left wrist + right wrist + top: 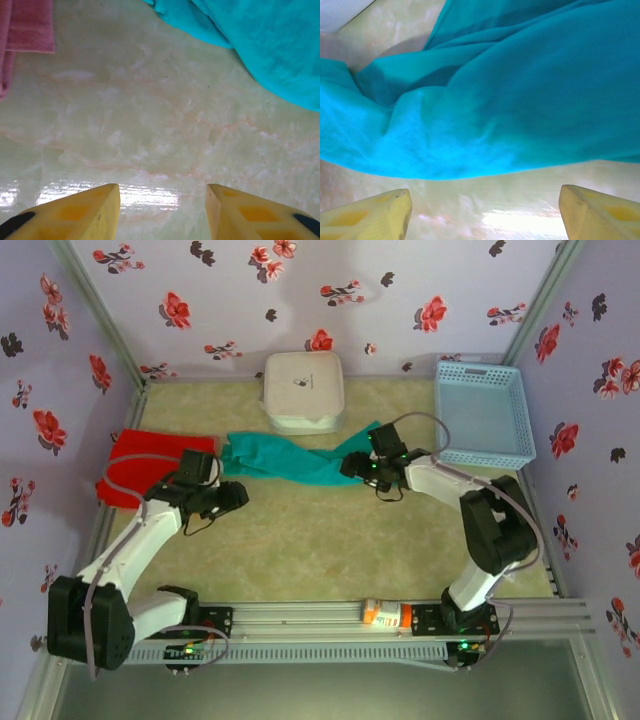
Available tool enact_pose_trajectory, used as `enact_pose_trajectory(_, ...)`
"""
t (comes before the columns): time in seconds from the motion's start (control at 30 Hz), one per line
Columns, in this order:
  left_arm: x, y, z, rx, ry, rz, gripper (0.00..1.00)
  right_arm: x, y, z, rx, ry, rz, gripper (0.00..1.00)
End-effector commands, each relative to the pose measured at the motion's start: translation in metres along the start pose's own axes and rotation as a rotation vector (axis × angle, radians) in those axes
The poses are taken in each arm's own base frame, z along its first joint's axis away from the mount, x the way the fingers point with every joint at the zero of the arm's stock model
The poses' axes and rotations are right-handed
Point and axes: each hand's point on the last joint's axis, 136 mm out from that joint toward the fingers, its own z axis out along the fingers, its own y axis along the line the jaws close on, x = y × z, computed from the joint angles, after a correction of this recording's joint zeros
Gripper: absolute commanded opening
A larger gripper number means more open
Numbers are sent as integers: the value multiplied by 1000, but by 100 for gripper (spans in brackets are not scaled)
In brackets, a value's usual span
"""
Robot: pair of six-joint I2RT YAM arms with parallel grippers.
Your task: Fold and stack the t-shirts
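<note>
Two t-shirts out on the pale marbled counter. Plain bright red cloth tee at the far left edge, flat and roughly squared, apparently folded. Teal cloth tee strung out in a crumpled band across the middle, just in front of the white square box, its right end pointing toward the light-blue plastic mesh basket.

Left fingers spread, nothing between them, poised over bare counter with red cloth to one side and teal to the other, near the band's left end. Right fingers spread wider, likewise empty, low over the counter with the teal hem just ahead, at the band's right end.

Step in hand, by judgement: folding the teal tee, held by neither arm and far from tidy. Stacking not yet begun, the two tees lying apart.

Next move probably a fresh two-sided pinch at the ends of the band. Needs a low, level approach, one finger under the hem and one above, catching every layer rather than the top one alone. Then an even pull outward to flatten the bunched cloth before any fold, keeping clear of box and basket.
</note>
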Motion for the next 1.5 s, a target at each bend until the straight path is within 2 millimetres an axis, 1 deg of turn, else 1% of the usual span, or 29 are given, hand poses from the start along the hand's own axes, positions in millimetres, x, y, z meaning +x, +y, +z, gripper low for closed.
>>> enact_pose_trajectory(0.0, 18, 16, -5, -50, 30, -24, 48, -1, 24, 24, -26, -45, 74, 75)
enact_pose_trajectory(0.1, 27, 21, -9, -56, 31, -34, 48, 5, 41, 49, -44, -27, 102, 73)
enact_pose_trajectory(0.17, 32, 27, -10, -68, 33, -38, 48, 5, 42, 61, -37, -27, 120, 70)
enact_pose_trajectory(0.3, 38, 32, -14, -78, 29, -45, 48, -4, 35, 67, 11, -74, 111, 64)
enact_pose_trajectory(0.4, 37, 31, -15, -66, 15, -52, 48, -9, 35, 67, 29, -72, 90, 54)
enact_pose_trajectory(0.47, 37, 31, -14, -65, 10, -51, 48, -10, 35, 66, 32, -71, 77, 45)
enact_pose_trajectory(0.5, 36, 31, -14, -66, 12, -50, 48, -10, 35, 65, 32, -66, 70, 37)
enact_pose_trajectory(0.57, 36, 32, -12, -70, 17, -47, 48, -9, 34, 63, 35, -53, 52, 18)
enact_pose_trajectory(0.63, 35, 32, -10, -74, 18, -41, 48, -6, 32, 59, 44, -43, 31, 5)
enact_pose_trajectory(0.67, 34, 32, -9, -75, 16, -40, 47, -3, 30, 56, 45, -38, 21, 1)
enact_pose_trajectory(0.8, 29, 35, -6, -86, 8, -36, 47, 14, 27, 42, 19, 6, -16, 0)
enact_pose_trajectory(0.83, 27, 36, -5, -87, 7, -34, 47, 20, 29, 36, -7, 22, -19, 0)
enact_pose_trajectory(0.9, 24, 34, -4, -85, 4, -28, 47, 35, 41, 24, -73, 85, -38, 0)
enact_pose_trajectory(0.97, 20, 32, -5, -84, 0, -19, 46, 55, 53, 5, -119, 168, -89, 0)
enact_pose_trajectory(1.0, 18, 31, -6, -83, -5, -15, 46, 61, 56, -3, -127, 190, -108, 0)
enact_pose_trajectory(1.03, 16, 30, -6, -87, -7, -10, 46, 70, 61, -16, -143, 226, -135, 0)
enact_pose_trajectory(1.13, 11, 29, -5, -93, -12, 1, 46, 84, 71, -50, -184, 298, -163, 0)
enact_pose_trajectory(1.17, 10, 28, -5, -93, -11, 6, 46, 84, 69, -60, -168, 304, -163, 0)
enact_pose_trajectory(1.23, 9, 28, -4, -94, -7, 8, 46, 77, 68, -75, -147, 302, -150, 0)
enact_pose_trajectory(1.33, 8, 27, -1, -93, -7, 5, 46, 54, 76, -87, -197, 253, -105, 0)
enact_pose_trajectory(1.4, 8, 26, 0, -85, -7, 2, 45, 33, 77, -85, -237, 210, -42, 0)
enact_pose_trajectory(1.47, 7, 25, 1, -76, -10, 0, 45, 9, 72, -75, -254, 171, 29, 3)
